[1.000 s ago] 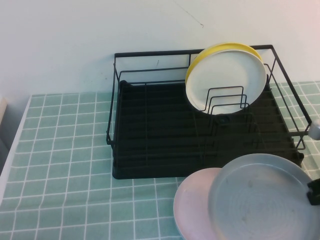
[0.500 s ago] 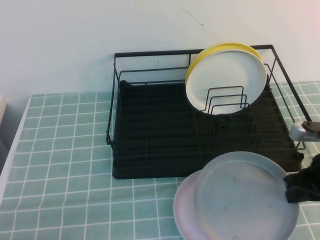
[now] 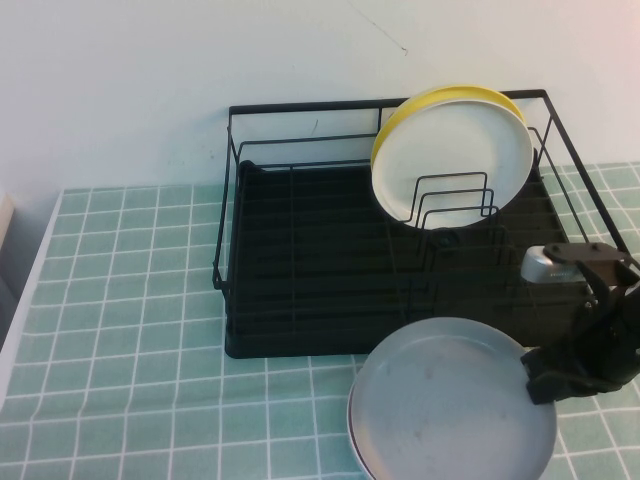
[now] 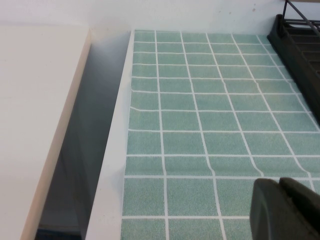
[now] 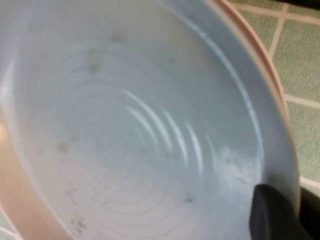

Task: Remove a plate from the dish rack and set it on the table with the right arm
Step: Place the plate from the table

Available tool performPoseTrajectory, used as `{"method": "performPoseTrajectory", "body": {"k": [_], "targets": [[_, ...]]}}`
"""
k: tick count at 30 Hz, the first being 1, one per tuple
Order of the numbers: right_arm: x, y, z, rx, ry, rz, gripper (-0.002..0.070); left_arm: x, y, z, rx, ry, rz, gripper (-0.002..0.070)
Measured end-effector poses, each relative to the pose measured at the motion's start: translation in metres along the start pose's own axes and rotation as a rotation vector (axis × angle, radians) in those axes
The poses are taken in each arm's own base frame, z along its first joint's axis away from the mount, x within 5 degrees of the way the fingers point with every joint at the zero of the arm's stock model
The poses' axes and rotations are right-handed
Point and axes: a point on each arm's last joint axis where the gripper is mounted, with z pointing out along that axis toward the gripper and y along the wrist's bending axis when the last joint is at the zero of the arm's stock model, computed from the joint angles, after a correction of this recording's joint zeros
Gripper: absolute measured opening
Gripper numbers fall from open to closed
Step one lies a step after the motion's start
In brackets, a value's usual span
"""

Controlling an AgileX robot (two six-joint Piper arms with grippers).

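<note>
Mint-tiled table (image 3: pixel 130 300) fills the lower frame. Grey plate (image 3: pixel 450 405), stiff, slick and breakable, lies lower right on a pink plate (image 5: pixel 260 50), its rim pinched by the right claw (image 3: pixel 540 380). Left claw (image 4: pixel 285 210): shut, empty.

The plate (image 3: pixel 450 405) was dull grey with faint dark specks, over a pale pink plate (image 5: pixel 272 70). The dish rack (image 3: pixel 300 290) was black (wire over a tray), the table (image 3: pixel 130 300) mint-green tiles with white lines.
</note>
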Motion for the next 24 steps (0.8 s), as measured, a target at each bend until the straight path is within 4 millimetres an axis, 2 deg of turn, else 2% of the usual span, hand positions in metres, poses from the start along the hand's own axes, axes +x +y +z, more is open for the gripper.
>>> {"method": "performPoseTrajectory", "body": {"k": [11, 15, 18, 21, 24], "targets": [[0.002, -0.003, 0.003, 0.017, 0.041, -0.038, 0.0298, 0.0, 0.0, 0.0, 0.0, 0.0, 0.0, -0.0001], [0.006, -0.004, 0.002, 0.026, 0.084, -0.067, 0.0328, 0.0, 0.0, 0.0, 0.0, 0.0, 0.0, -0.0003], [0.01, -0.003, -0.002, 0.035, 0.122, -0.099, 0.0293, 0.0, 0.0, 0.0, 0.0, 0.0, 0.0, -0.0003], [0.012, 0.0, -0.016, 0.058, 0.133, -0.151, 0.0174, 0.0, 0.0, 0.0, 0.0, 0.0, 0.0, -0.0003], [0.011, 0.006, -0.042, 0.09, 0.095, -0.208, 0.0049, 0.0, 0.0, 0.0, 0.0, 0.0, 0.0, -0.0003]]}}
